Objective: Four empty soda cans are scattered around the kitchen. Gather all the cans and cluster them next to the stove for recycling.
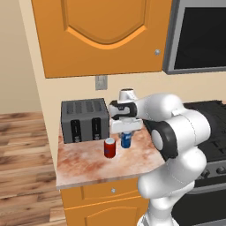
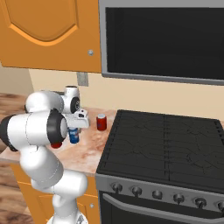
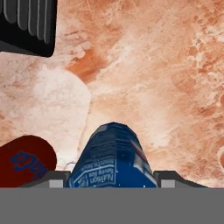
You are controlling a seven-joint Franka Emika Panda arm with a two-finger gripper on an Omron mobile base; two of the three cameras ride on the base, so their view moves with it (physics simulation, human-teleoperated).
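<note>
Left of the black flat-top stove (image 2: 162,144) | two-finger gripper (image 1: 126,135) is clamping the small blue cylindrical soda can (image 1: 126,140) from straight above | can is standing upright | small red soda can (image 1: 109,147) is sitting just beside it

Counter (image 1: 84,165) sat left of the stove (image 2: 162,144), edges adjoining. Toaster (image 1: 84,120) stood at the counter's back left, against the wall. Three cans stood upright on the counter right of the toaster: one can (image 1: 109,147) nearer the front edge, another can (image 1: 126,139) just beside it, to its right and slightly behind, directly under the gripper (image 1: 126,131), and the third further back, near the stove. Microwave (image 2: 166,39) hung above the stove; wall cabinet (image 1: 101,35) above the counter.
</note>
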